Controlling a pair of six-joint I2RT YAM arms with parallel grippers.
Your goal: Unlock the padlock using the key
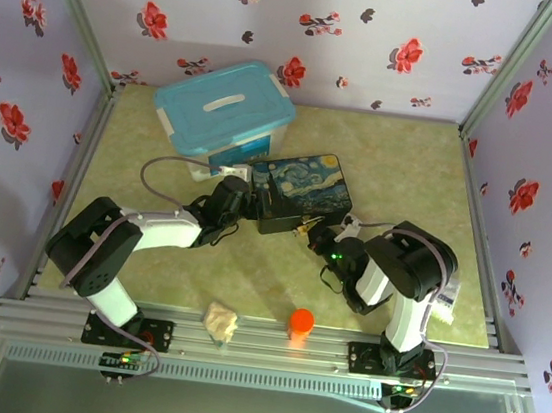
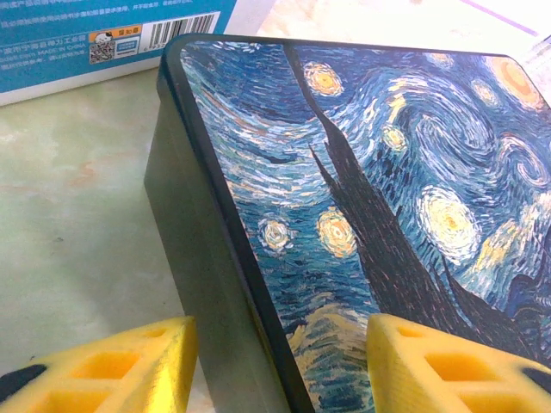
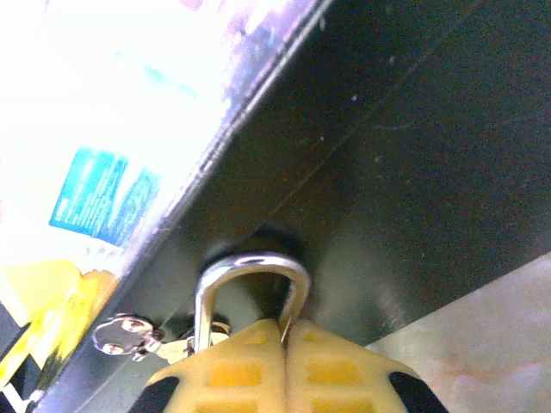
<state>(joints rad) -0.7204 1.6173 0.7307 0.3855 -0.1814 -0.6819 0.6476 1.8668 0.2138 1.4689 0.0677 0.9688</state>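
At the tin box's front wall, the right pincer is clenched beside the padlock's shackle, while the left pincer straddles the box corner, unclenched. Judging by that, pulling could drag the box, since the left isn't gripping it.

A robot test booth: flowered fabric walls, aluminium frame, and two arms bolted along a green surface.

Blue label — barcode, "MADE IN CHINA" barely legible.

Glossy painted tin box — shiny silver metal shackle.
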